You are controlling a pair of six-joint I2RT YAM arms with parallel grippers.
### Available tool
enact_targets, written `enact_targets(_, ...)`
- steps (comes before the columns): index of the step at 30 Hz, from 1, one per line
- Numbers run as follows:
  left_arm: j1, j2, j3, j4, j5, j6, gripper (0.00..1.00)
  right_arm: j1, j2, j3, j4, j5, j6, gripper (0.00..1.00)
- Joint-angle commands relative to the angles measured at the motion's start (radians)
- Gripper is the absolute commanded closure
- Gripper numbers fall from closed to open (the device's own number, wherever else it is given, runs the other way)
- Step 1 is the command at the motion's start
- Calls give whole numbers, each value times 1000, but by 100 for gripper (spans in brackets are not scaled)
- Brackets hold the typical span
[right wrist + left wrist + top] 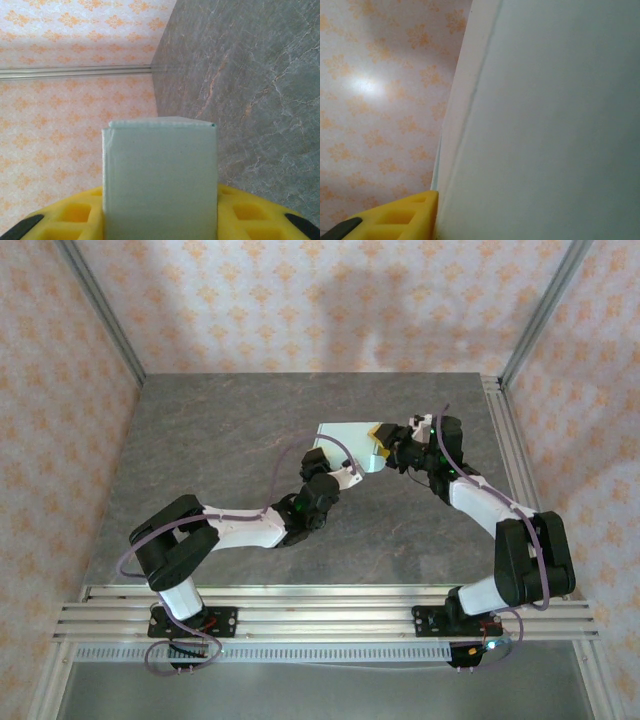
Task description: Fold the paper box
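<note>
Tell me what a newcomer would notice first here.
The pale mint paper box draws the eye, right of centre over the grey table. The right wrist view shows it between the yellow right fingers; the left wrist view, beside a yellow left finger.

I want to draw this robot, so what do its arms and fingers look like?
The left arm and the right arm are made of white tube-like pieces joined by chunky black joints. A thin lilac cable loops along each arm, and a tiny green light glows near each wrist. The fingers are bright yellow blocks with square hollows and black outer edges.
</note>
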Motion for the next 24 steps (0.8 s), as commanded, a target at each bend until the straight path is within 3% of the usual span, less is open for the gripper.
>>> enact_targets(1,-2,-15,6,22,-37,-36,59,-2,-21,-11,2,-20,-15,66)
enact_targets(3,-2,-21,12,-5,-33,-44,59,-2,-25,-10,2,-16,-18,60)
enact_targets(7,-2,-39,30,-124,2,-99,59,-2,-43,-7,-13,18,-44,29)
enact_targets(10,0,-53,57,-254,29,-173,59,-4,-76,-9,-64,91,-89,13)
enact_targets(17,7,-96,135,-618,117,-342,59,-25,-150,-10,-242,237,-229,6)
enact_targets(24,77,-160,270,-1069,410,-540,58,-47,-246,25,-425,311,-506,5)
